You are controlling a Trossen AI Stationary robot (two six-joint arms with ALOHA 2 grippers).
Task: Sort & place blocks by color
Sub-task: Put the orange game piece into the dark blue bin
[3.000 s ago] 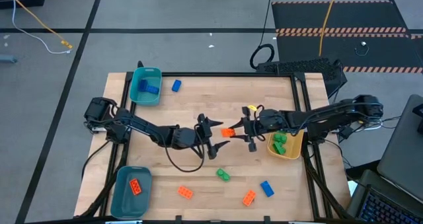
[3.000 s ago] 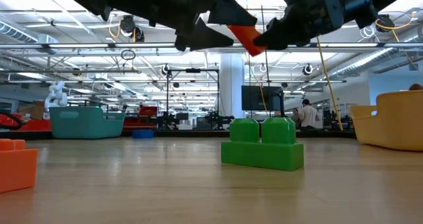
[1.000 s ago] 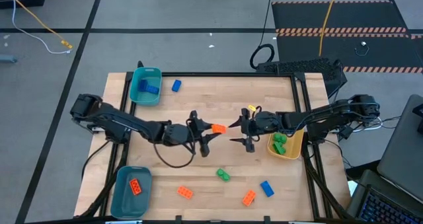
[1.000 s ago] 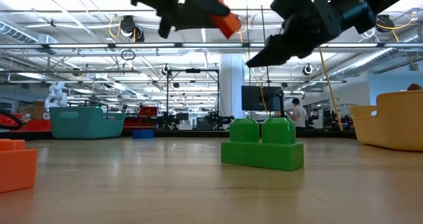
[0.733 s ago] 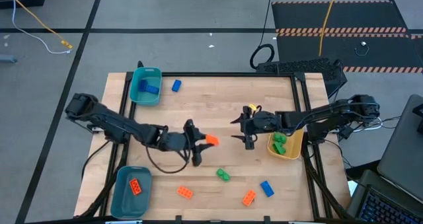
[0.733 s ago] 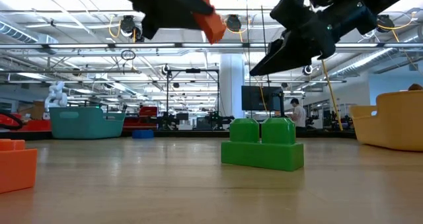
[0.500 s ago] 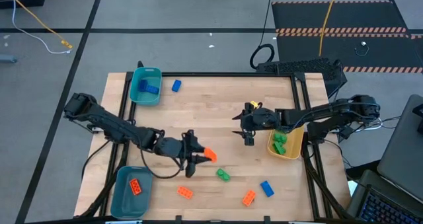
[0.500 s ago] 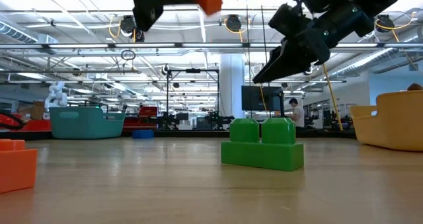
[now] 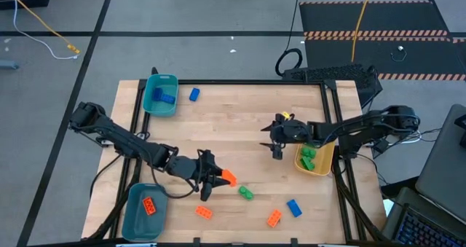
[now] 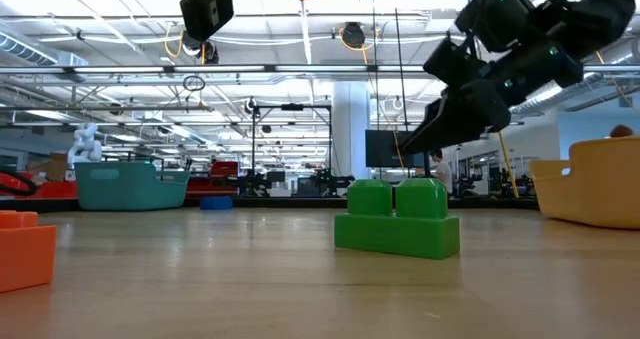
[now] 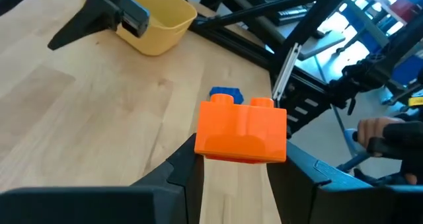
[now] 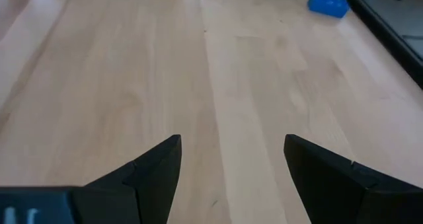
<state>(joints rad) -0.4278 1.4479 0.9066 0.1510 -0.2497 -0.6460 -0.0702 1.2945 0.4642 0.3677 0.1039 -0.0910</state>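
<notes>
**High view: orange brick carried over a pale wood table**

High view showed a pale, straight-grained plank table (image 9: 226, 123) in a dark metal frame. The left gripper (image 9: 215, 178) sat low and left of centre, its two dark tapered fingers pinching an orange brick (image 9: 228, 178). In the left wrist view that brick (image 11: 242, 130) was a glossy, studded plastic block with two round studs on top, clamped by its sides between the fingers. The left arm ran in a long, low, bent line from the table's left edge toward the middle.

The right gripper (image 9: 274, 146) hung at right of centre, just left of the rounded yellow bin (image 9: 325, 159), its flat wedge-shaped fingers (image 12: 153, 174) spread apart over bare wood, holding nothing. The right arm reached in from the right edge, nearly straight.

Loose bricks lay along the lower edge: a green one (image 9: 246, 193) just right of the held brick, two orange ones (image 9: 204, 212) (image 9: 274, 218) and a blue one (image 9: 293, 208). Another blue brick (image 9: 194, 95) lay at upper left beside a teal rectangular bin (image 9: 151, 100) holding a blue brick (image 9: 165, 96). A second teal bin (image 9: 133, 216) at lower left held an orange brick (image 9: 149, 205). Green bricks (image 9: 307, 158) lay in the yellow bin.
</notes>
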